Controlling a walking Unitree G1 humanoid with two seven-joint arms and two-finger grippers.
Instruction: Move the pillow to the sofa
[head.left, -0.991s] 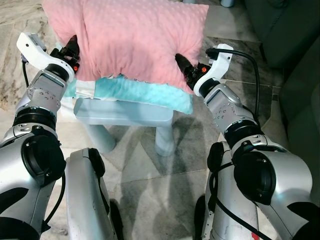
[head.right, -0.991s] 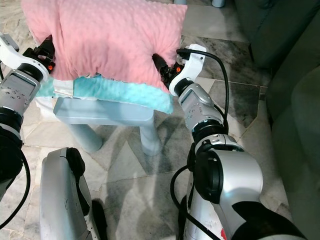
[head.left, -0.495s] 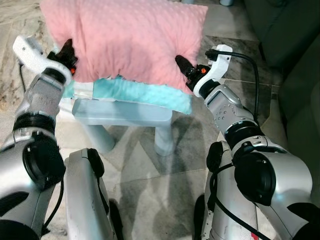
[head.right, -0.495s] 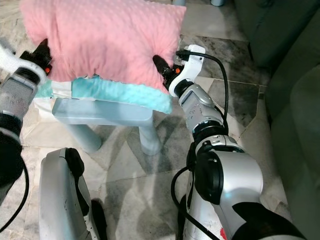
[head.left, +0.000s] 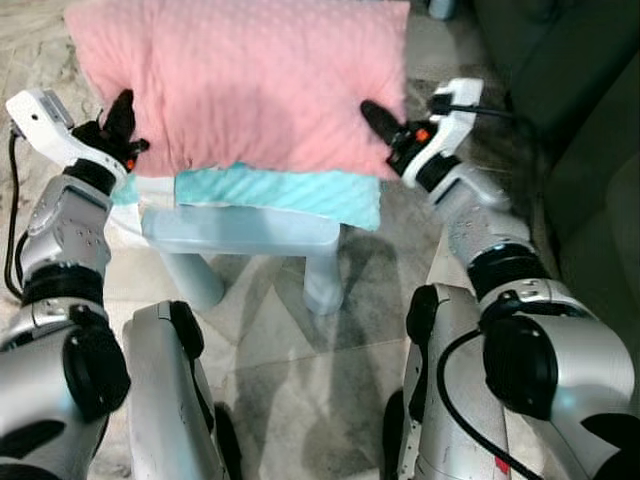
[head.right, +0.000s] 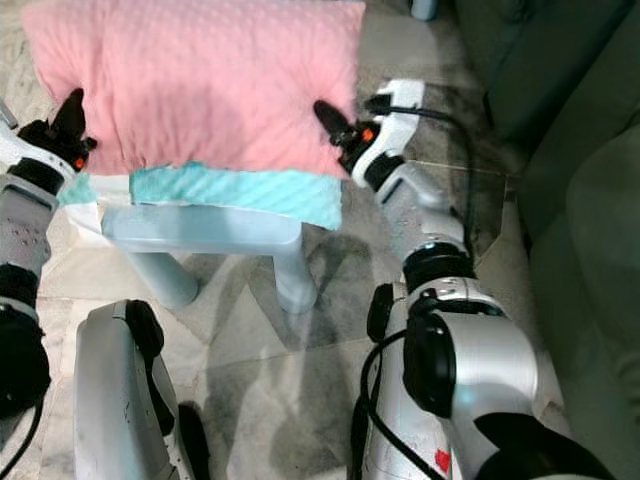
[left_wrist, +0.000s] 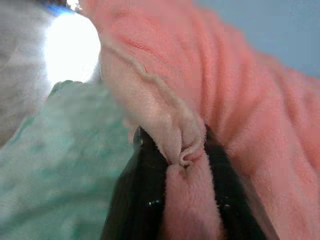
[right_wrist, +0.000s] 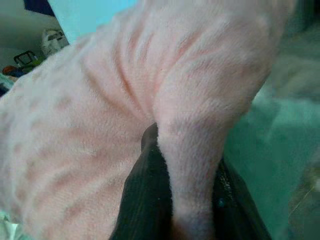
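Observation:
A big pink pillow (head.left: 240, 85) is held up between my two arms, above a teal cushion (head.left: 275, 190) that lies on a pale blue stool (head.left: 240, 232). My left gripper (head.left: 120, 108) pinches the pillow's left edge, and the left wrist view has pink fabric (left_wrist: 175, 145) squeezed between both black fingers. My right gripper (head.left: 378, 118) is shut on the pillow's right edge; a fold of pink fabric (right_wrist: 192, 165) sits between its fingers. The dark grey-green sofa (head.right: 590, 230) stands at my right.
The stool's legs (head.left: 325, 280) stand on a marble-patterned tile floor (head.left: 290, 370) just ahead of my body. The sofa's front (head.left: 590, 180) is close to my right arm. A white cloth (head.left: 150, 195) lies under the teal cushion's left end.
Both grippers have risen with the pillow, which now hangs higher over the teal cushion. My right arm has stretched forward and up; the view has shifted slightly.

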